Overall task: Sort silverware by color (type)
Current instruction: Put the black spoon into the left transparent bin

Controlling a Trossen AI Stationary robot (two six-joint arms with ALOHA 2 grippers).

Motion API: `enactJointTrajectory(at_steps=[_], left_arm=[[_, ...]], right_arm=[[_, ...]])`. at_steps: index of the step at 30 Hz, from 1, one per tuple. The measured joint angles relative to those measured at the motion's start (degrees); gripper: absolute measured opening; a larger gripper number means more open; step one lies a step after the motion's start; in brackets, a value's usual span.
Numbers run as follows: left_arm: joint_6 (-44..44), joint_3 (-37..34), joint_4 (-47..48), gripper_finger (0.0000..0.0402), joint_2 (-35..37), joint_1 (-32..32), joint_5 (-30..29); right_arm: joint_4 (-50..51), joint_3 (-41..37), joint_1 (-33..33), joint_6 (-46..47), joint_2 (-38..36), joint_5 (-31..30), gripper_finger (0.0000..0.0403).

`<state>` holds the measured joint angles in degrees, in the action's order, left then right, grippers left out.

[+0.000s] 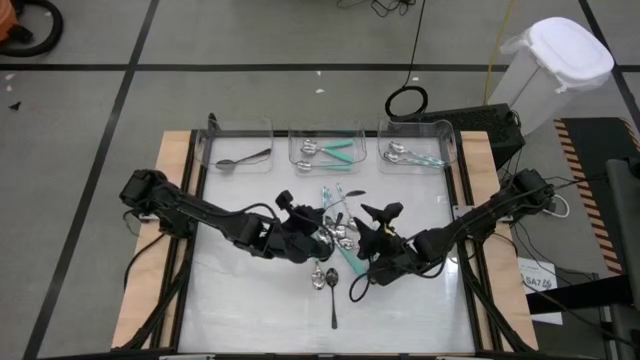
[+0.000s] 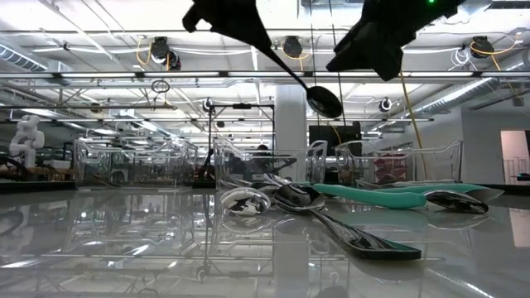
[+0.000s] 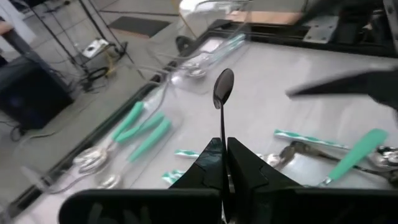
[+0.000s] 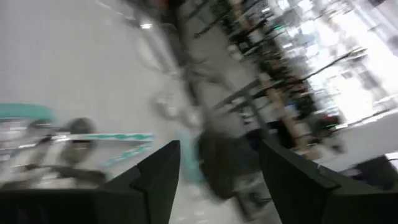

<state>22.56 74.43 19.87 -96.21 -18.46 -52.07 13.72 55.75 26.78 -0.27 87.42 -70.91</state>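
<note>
step: black spoon [image 3: 223, 93] clamped in left gripper [image 3: 224, 163] above pile | right gripper [image 4: 217, 165] jaws apart, empty | next: you carry it to the black-spoon bin [image 1: 238, 143]

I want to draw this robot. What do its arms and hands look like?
Draw two black arms made of chunky jointed pieces, with thin black cables trailing beside them. The left hand and the right hand each end in two flat, dark, wedge-shaped fingers. No markings show on them.
</note>
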Motion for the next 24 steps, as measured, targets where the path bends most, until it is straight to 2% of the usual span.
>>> enactJointTrajectory(at_steps=[7,10,16,18,21,24], left_arm=[[-2.87,0.0,1.97,0.0003,4.21,-3.65,-6.64],[-5.84,0.0,1.57,0.0003,7.21,-5.35,-9.73],[-8.75,0.02,-0.06,0.0003,9.62,-7.86,-11.63],[-8.3,0.02,-1.92,0.0003,8.88,-8.57,-12.46],[-8.78,0.04,-6.69,0.0003,5.53,-9.16,-14.33],[-10.58,-0.06,-13.24,0.0003,1.77,-9.37,-15.68]], right_arm=[[-0.27,-3.1,-1.33,22.32,0.0,11.23,0.0209],[-10.71,-9.55,-1.26,29.07,0.38,12.68,0.0203],[-43.28,-22.2,-1.5,26.88,0.46,18.1,0.0199],[-48.76,-23.7,-1.83,25.15,0.46,20.15,0.0199],[-51.69,-23.78,-2.52,22.63,0.42,22.7,0.0199],[-56.34,-23.76,-3.26,19.33,0.42,28.12,0.0199]])
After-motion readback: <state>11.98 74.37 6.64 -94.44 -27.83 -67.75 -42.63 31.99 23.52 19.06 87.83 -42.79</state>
